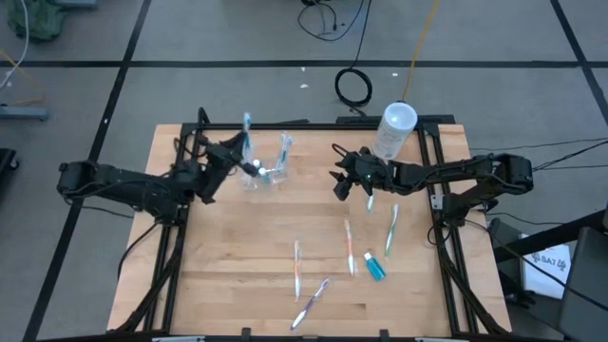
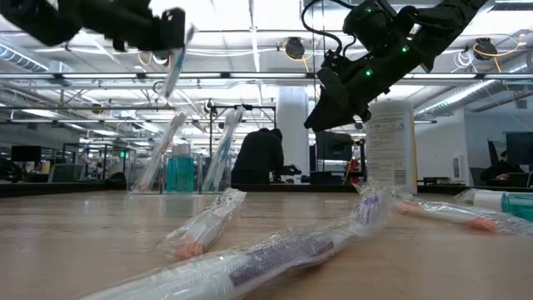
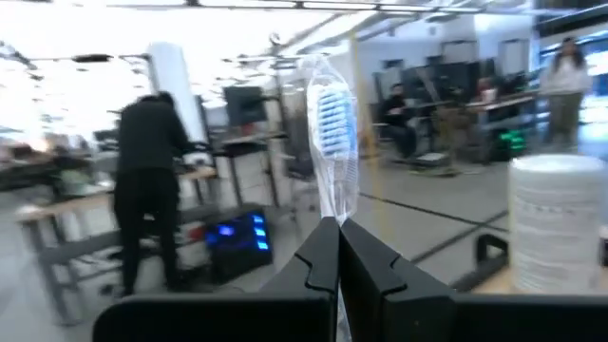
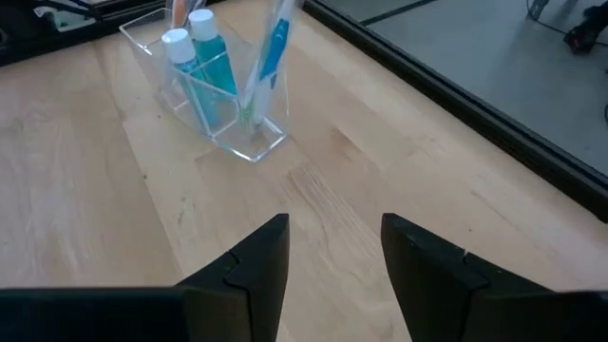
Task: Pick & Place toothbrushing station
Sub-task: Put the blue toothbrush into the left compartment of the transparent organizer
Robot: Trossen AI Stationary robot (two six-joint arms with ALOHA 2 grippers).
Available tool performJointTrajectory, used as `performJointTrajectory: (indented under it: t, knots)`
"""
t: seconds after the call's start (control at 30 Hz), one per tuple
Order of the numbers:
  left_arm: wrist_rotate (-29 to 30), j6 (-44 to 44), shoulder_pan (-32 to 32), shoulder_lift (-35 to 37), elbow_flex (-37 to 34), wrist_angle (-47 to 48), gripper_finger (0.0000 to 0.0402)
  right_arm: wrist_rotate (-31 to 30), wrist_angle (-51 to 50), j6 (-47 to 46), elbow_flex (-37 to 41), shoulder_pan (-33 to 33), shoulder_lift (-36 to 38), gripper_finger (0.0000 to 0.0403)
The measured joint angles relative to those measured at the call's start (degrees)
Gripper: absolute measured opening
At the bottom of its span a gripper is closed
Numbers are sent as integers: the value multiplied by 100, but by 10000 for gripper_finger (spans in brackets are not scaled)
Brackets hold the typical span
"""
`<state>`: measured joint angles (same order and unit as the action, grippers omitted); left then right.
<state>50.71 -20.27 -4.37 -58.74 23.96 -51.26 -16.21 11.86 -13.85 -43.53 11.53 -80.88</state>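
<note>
While blurred, toothbrush (image 3: pixel 332 142) handle hidden

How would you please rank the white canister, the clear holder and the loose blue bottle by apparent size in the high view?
1. White canister, largest, though it stands tall toward the overhead camera, which may flatter it.
2. Clear holder.
3. Loose blue bottle, smallest.

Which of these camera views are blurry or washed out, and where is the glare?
Low view: the wrapped toothbrushes nearest the lens are soft, ceiling lights glare. Left wrist view: the room is blurred and overexposed at upper left, while the toothbrush in the shut left pincer reads fairly clearly. Right wrist view: sharp, evenly lit wood around the clear holder.
</note>
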Motion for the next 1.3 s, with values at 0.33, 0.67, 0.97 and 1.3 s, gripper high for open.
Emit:
performJointTrajectory:
  t: [0.33, 0.67, 0.97, 1.3]
  knots:
    - [-548, 585, -340, -6, -1693, -1803, 1, 2, 37, -4, 302, 0, -4, 161]
    - [-1090, 775, -471, -88, -2201, -2041, 1, 2, 673, 0, 304, 0, -4, 160]
    - [-1173, 892, -697, -655, -2199, -1921, 1, 2, 1021, 131, 304, 0, -4, 160]
    - [-1106, 1032, -802, -797, -2199, -1938, 34, 2, 1016, 149, 304, 0, -4, 160]
